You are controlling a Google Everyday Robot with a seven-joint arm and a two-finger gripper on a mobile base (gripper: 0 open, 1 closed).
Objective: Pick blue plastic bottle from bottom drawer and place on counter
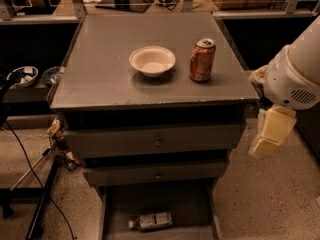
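Note:
The blue plastic bottle [150, 220] lies on its side in the open bottom drawer [112, 209], near the drawer's front, with its cap pointing left. The counter [100, 69] is the grey top of the cabinet. My gripper [270, 134] hangs from the white arm to the right of the cabinet, beside the counter's front right corner a little higher than the counter top. It is well above and to the right of the bottle and holds nothing that I can see.
A white bowl [152, 60] and an orange soda can [202, 60] stand on the counter. The two upper drawers [157, 141] are closed. A dark stand and cables [42, 199] are on the floor at the left. Bowls [22, 75] sit on a low shelf at the left.

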